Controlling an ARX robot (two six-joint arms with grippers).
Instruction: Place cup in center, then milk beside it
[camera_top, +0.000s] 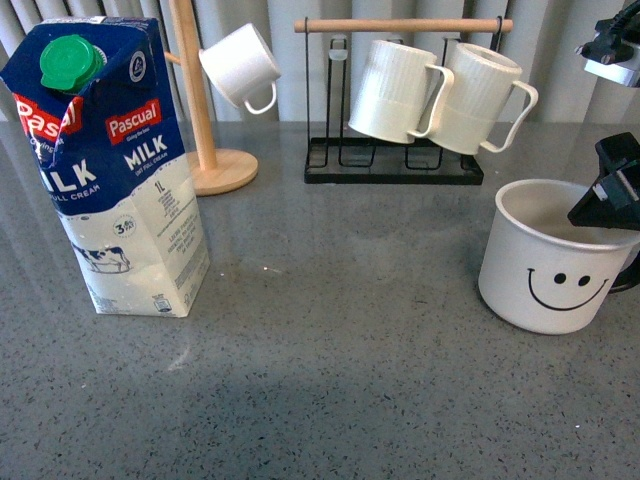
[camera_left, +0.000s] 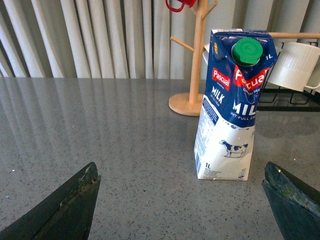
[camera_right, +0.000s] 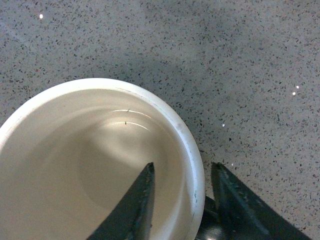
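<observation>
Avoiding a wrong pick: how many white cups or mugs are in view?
4: the smiley cup on the table, right; two ribbed mugs on the black rack; one small cup on the wooden tree. Others may be hidden.

The black handle of the cup runs off the front view's edge.

Rig parts on my screens:
- Left claw: two dark wedge-shaped fingers, matte, with edges scuffed by pale greenish flecks.
- Right claw: two black fingers with rough, ridged edges and blunt tips. In the front view it shows as an angular black block.
- Housing above that block: silver-grey, with a black top.
</observation>
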